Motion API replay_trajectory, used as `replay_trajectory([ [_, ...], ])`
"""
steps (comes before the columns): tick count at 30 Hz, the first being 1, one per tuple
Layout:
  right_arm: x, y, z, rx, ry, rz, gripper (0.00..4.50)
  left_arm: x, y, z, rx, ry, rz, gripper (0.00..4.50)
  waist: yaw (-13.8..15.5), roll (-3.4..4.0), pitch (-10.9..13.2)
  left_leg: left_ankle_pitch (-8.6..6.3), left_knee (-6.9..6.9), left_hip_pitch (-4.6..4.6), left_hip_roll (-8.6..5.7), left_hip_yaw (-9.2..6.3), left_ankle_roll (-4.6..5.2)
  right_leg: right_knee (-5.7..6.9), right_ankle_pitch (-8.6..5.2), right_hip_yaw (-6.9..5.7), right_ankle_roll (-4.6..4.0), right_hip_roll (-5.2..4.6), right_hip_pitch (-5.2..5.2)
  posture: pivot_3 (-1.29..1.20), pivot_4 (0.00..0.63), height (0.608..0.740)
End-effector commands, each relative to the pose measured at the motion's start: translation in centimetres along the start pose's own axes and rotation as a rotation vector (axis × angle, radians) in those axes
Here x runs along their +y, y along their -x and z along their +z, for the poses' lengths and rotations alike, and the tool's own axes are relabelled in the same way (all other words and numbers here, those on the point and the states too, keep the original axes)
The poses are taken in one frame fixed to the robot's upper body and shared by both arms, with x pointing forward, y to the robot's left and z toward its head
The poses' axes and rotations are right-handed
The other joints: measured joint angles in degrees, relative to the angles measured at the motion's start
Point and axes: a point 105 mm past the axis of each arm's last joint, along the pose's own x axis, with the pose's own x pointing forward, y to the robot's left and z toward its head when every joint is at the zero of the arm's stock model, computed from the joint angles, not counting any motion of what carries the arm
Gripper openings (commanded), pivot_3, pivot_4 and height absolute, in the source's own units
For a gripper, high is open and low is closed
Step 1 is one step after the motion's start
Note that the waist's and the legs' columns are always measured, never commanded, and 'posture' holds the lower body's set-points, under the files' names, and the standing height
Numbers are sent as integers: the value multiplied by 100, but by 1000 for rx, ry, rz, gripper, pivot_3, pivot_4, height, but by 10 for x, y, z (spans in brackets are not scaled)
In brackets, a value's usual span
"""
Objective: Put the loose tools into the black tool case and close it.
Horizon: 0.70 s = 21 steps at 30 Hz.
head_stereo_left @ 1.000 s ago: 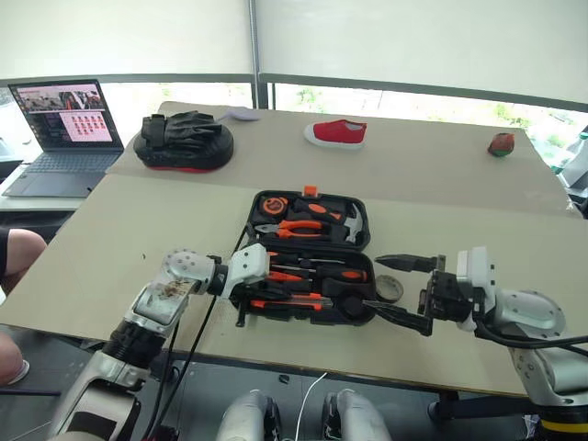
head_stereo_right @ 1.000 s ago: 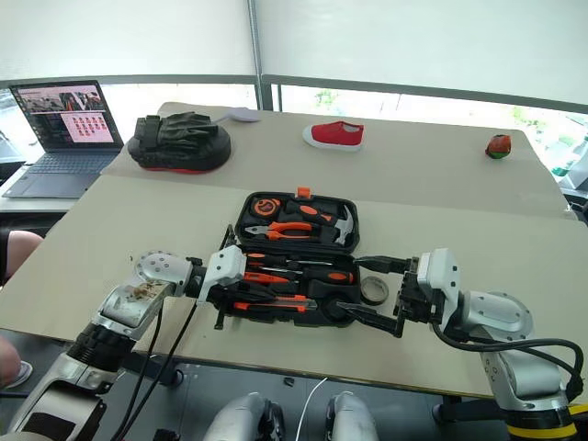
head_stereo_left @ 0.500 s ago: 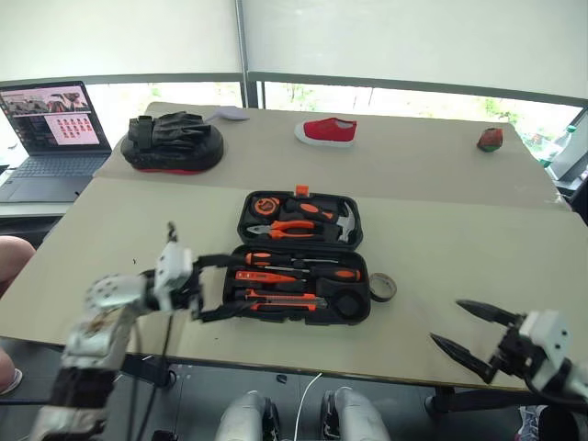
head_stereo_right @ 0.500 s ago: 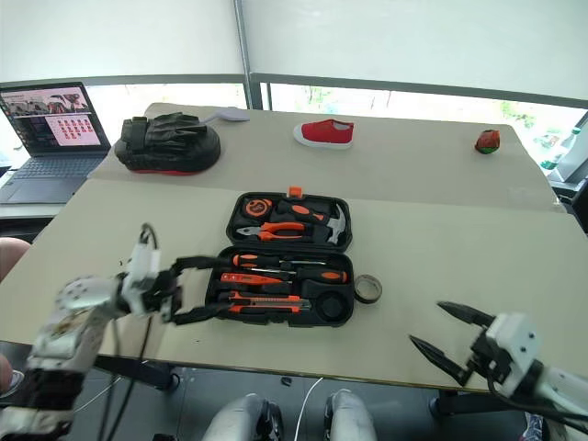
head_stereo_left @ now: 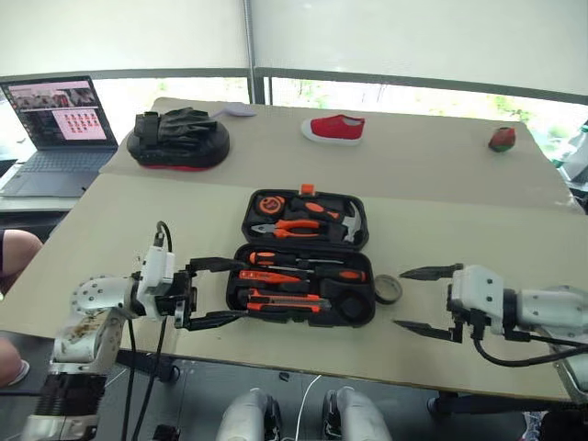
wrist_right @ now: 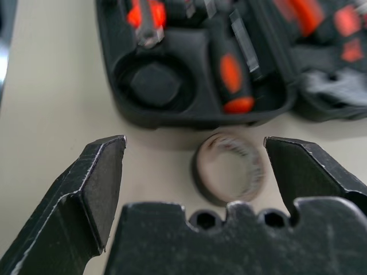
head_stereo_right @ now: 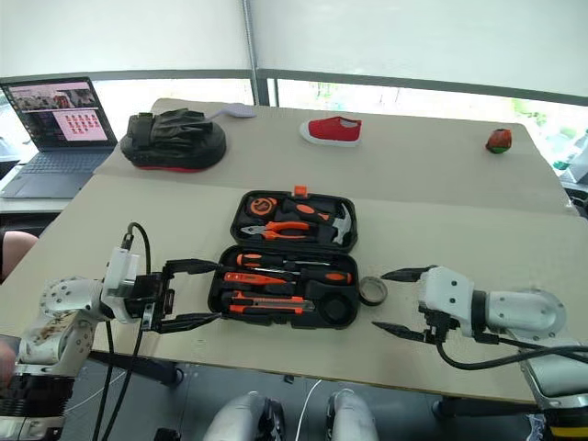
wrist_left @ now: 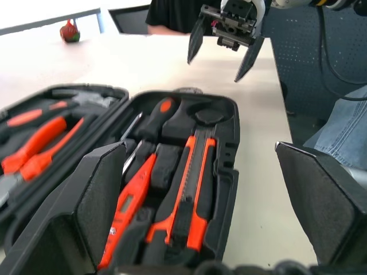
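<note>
Your black tool case (head_stereo_left: 303,257) lies open near the bench's (head_stereo_left: 138,220) front edge. Its near half holds two black-and-orange screwdrivers (head_stereo_left: 308,269), one thin orange screwdriver (head_stereo_left: 268,277) and one utility knife (head_stereo_left: 287,299). One tape roll (head_stereo_left: 388,288) sits on the bench just beside the case's right end. Your left gripper (head_stereo_left: 213,291) and right gripper (head_stereo_left: 424,300) flank the case, jaws apart, nothing held. Bare bench lies on both sides.

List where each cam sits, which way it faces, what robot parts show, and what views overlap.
Head stereo pair: looks forward and down at the table; left gripper and right gripper flank the open black tool case.
Left wrist: looks along the case's slots toward the right gripper.
Right wrist: looks over its fingers at the small dark tape roll beside the case.
Shared: the case.
</note>
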Motion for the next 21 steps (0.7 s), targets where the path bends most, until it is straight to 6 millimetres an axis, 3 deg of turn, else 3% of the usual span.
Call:
replay_trajectory([
  [1, -6, -3, -4, 59, -12, 23, 4500, 1, -5, 10, -27, -48, -5, 4447, -10, -2, 1, 0, 1, -4, -1, 0, 1, -2, 0, 1, 2, 0, -2, 0, 150, 740],
  [3, -2, -8, -11, 89, -38, 62, 4500, 0, -5, 10, -26, -46, -4, 4447, -22, -4, 2, 0, 1, -4, -1, 0, 1, -4, -1, 0, 4, 2, 0, 0, 150, 740],
  [4, -3, -12, -11, 87, -27, 63, 3976, -1, -4, 9, -22, -45, -5, 4500, -22, -4, 2, 0, 2, -3, 0, 0, 1, -4, -1, 0, 4, 2, 1, 0, 150, 740],
  [12, -10, -25, -15, 113, 5, 68, 1401, -3, -3, 11, -6, -58, -39, 4500, -30, -4, 3, -7, 3, 2, 2, 0, -28, 11, 0, 1, 9, -1, -4, 0, 150, 740],
  [16, -18, -20, -14, 124, 16, 55, 92, -2, -9, 14, -27, -72, -49, 4500, -31, -4, 3, -7, 4, 3, 2, 0, -30, 14, 1, 2, 8, 0, -4, 0, 150, 740],
  [19, -24, -6, -15, 163, -7, 48, 92, -4, -12, 15, -37, -70, -51, 4500, -27, -4, 3, -2, 4, 2, 2, 0, -21, 12, 1, 2, 8, 1, -3, 0, 150, 740],
  [21, -27, 9, 7, 111, -50, 83, 92, -7, -11, 13, -37, -63, -50, 4500, -26, -4, 3, 5, 4, -5, 1, 1, -7, 10, 1, 2, 8, 1, -7, 0, 150, 740],
])
